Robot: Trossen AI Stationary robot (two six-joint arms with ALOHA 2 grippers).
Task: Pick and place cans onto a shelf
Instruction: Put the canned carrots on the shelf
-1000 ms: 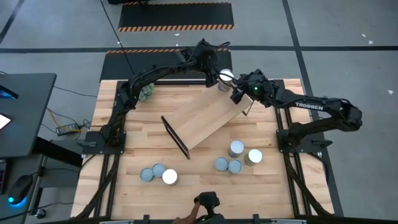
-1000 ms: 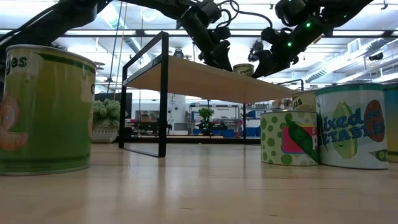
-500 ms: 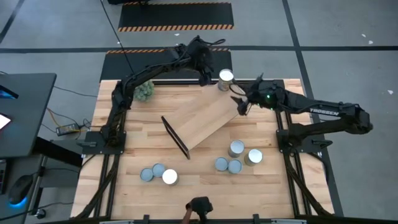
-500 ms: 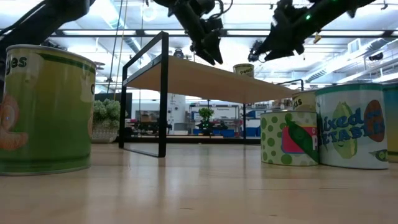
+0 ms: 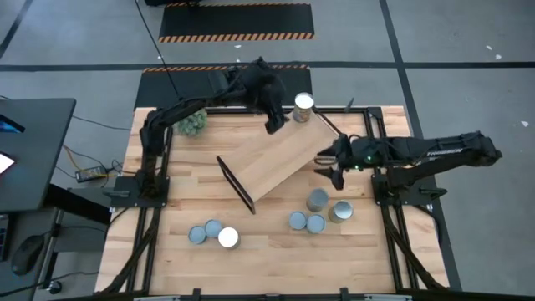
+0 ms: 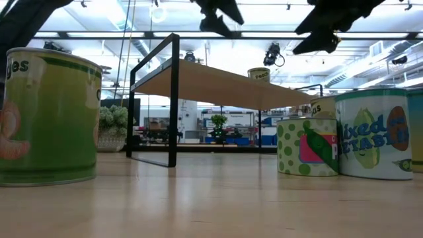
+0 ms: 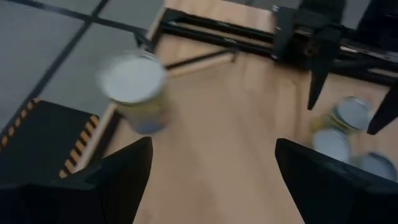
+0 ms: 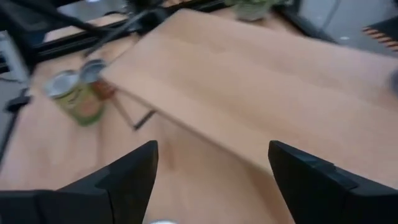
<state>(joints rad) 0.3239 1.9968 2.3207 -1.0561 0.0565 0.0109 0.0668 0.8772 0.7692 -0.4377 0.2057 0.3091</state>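
The shelf (image 5: 276, 159) is a light wood board on black end frames, lying aslant mid-table. One can (image 5: 303, 107) stands upright on its bottom on the shelf's far right end; it also shows in the low view (image 6: 259, 74) and the left wrist view (image 7: 134, 90). My left gripper (image 5: 274, 124) hovers open and empty above the shelf, just left of that can. My right gripper (image 5: 330, 163) is open and empty off the shelf's right end, above the table. Several cans (image 5: 318, 201) stand near right, three more (image 5: 213, 232) near left.
A spiky green plant ball (image 5: 195, 124) sits at the table's far left. The shelf's near black end frame (image 5: 236, 184) stands upright mid-table. In the low view a big green can (image 6: 49, 116) and the right cans (image 6: 307, 147) stand close to the near edge.
Both grippers have drawn away from the can on the shelf's far end. My left gripper went up and a little toward the near edge. My right gripper swung toward the near edge, past the shelf's right end. The can stays upright on the shelf.
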